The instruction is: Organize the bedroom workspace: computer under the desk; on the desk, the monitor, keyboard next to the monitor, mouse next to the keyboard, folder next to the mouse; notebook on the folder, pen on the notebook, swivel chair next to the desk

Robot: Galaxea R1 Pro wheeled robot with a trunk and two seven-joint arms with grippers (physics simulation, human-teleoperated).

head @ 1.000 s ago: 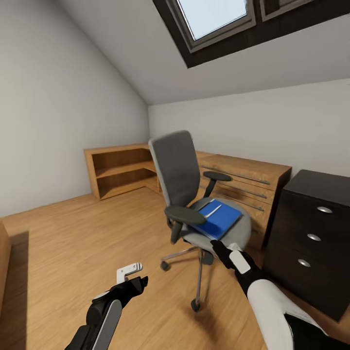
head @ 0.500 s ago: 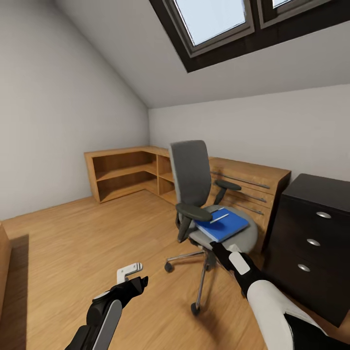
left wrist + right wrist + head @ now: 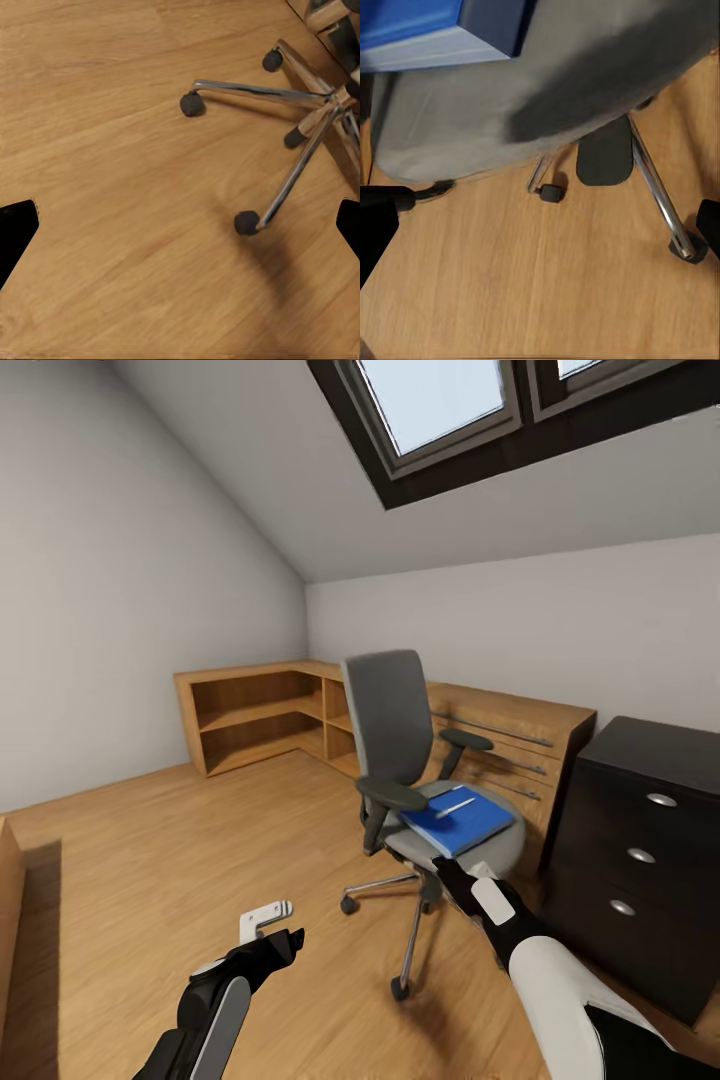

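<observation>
Swivel chair [image 3: 400,760] on wood floor [image 3: 150,860], folder [image 3: 460,820] on seat.

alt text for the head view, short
A grey swivel chair stands on a wood floor with a blue folder on its seat, the right gripper just in front of the seat edge. The left gripper hovers over bare floor; a black drawer cabinet stands at right.
</observation>
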